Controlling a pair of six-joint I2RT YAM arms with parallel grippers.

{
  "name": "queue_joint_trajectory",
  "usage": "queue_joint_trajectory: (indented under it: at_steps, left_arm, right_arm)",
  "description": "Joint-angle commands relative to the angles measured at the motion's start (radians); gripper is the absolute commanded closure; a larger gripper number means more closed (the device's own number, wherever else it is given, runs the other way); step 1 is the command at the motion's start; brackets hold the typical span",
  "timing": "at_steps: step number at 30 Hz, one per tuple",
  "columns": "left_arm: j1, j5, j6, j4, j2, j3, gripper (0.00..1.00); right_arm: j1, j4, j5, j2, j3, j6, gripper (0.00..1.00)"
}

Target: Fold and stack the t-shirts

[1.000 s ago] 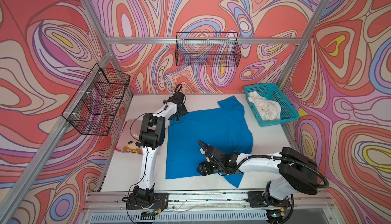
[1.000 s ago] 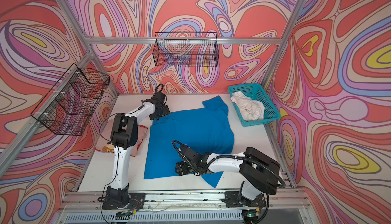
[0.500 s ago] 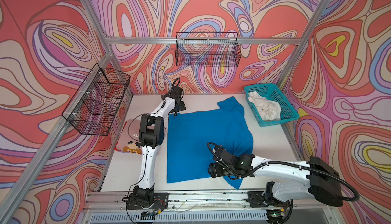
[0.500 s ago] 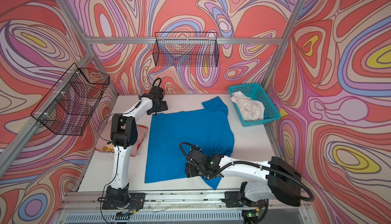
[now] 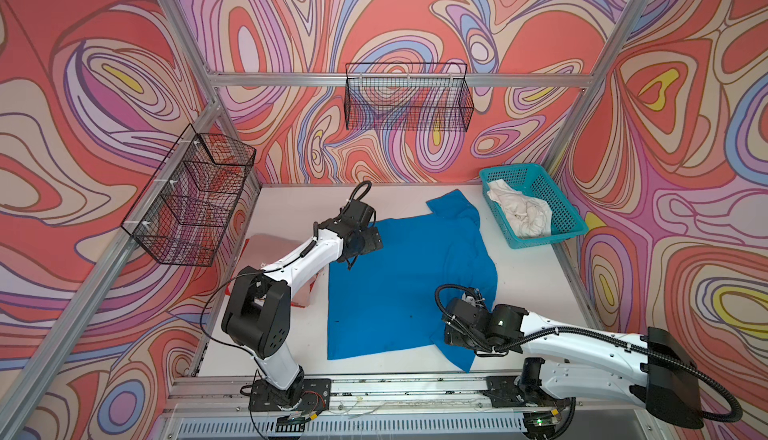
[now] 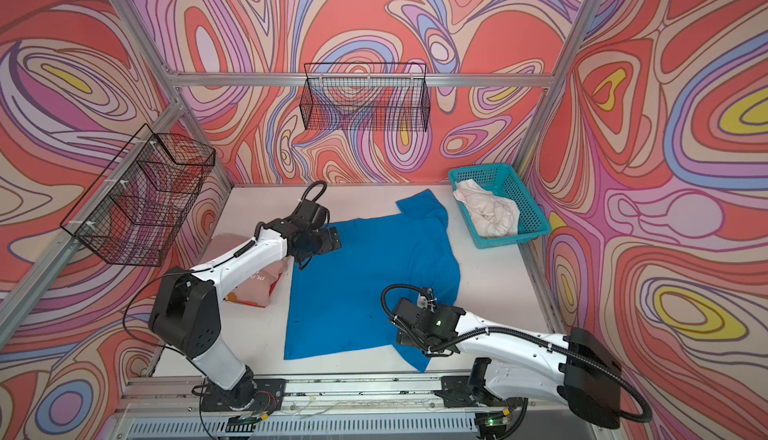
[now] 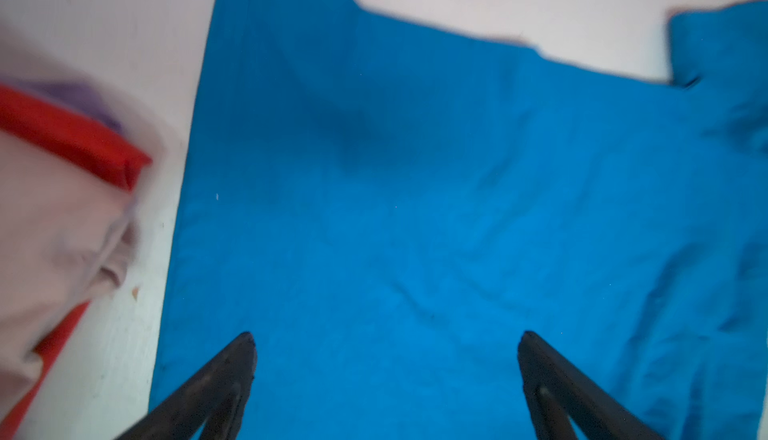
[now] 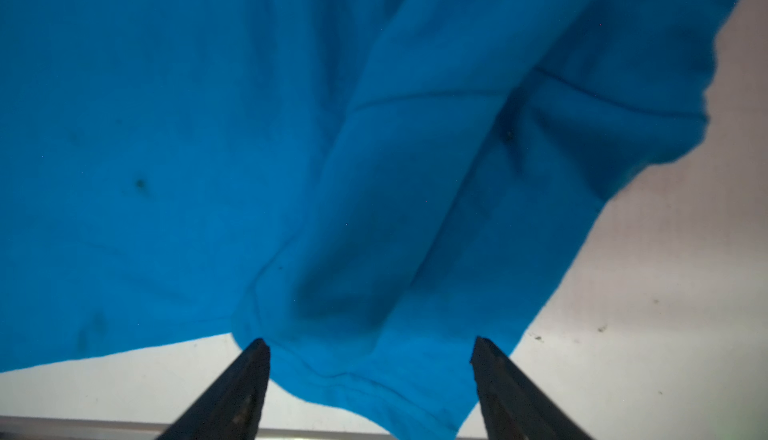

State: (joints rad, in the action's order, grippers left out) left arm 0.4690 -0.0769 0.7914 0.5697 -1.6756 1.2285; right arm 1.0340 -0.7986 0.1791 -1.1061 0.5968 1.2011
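The right claw (image 8: 369, 340), spread wide, straddles the blue t-shirt (image 8: 332, 147) sleeve.

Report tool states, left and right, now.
Left tool: open, empty, above the blue t-shirt.
Right tool: open, straddling that shirt's sleeve, not gripping.

The 2 top views sit high at the front, side by side, looking down over the whole table (image 5: 532, 284), so they share basically the entire scene. The 2 wrist cams ride way closer, looking past the left gripper (image 7: 386, 338) and right gripper (image 8: 370, 342) at different patches of the blue t-shirt (image 7: 415, 209), which both top views cover too.
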Motion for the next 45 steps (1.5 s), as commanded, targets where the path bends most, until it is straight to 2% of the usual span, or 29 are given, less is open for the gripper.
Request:
queue_joint_trajectory:
  at_steps: [1, 5, 10, 16, 21, 25, 28, 33, 38, 45]
  left_arm:
    - [0.017, 0.016, 0.122, -0.034, 0.067, -0.109, 0.00]
    - [0.041, 0.024, 0.167, -0.015, 0.101, -0.182, 0.00]
    - [0.052, 0.041, 0.195, -0.014, 0.078, -0.259, 0.00]
    - [0.048, 0.017, 0.172, -0.016, -0.009, -0.285, 0.00]
    - [0.004, 0.008, 0.136, -0.022, -0.078, -0.286, 0.00]
    - [-0.013, 0.005, 0.120, -0.034, -0.107, -0.278, 0.00]
    - [-0.013, -0.024, 0.108, -0.015, -0.125, -0.251, 0.00]
    - [-0.026, -0.024, 0.108, -0.021, -0.125, -0.240, 0.00]
    - [-0.076, -0.002, 0.112, -0.042, -0.106, -0.253, 0.00]
    - [-0.116, -0.006, 0.105, -0.044, -0.093, -0.251, 0.00]
  right_arm:
    - [-0.009, 0.054, -0.020, 0.003, -0.040, 0.105, 0.19]
    - [-0.030, 0.052, -0.021, -0.015, -0.073, 0.167, 0.19]
    - [-0.112, -0.010, -0.027, -0.028, -0.084, 0.188, 0.19]
    - [-0.204, -0.065, -0.033, -0.028, -0.105, 0.165, 0.20]
    - [-0.264, -0.157, -0.011, -0.019, -0.065, 0.120, 0.20]
    - [-0.290, -0.247, 0.031, 0.002, 0.003, 0.090, 0.20]
    - [-0.295, -0.251, 0.018, -0.003, 0.021, 0.073, 0.20]
    - [-0.296, -0.197, -0.029, -0.097, 0.037, 0.038, 0.20]
    - [-0.300, -0.235, 0.020, -0.273, 0.122, -0.010, 0.19]
    - [-0.431, -0.201, 0.000, -0.355, 0.079, -0.118, 0.21]
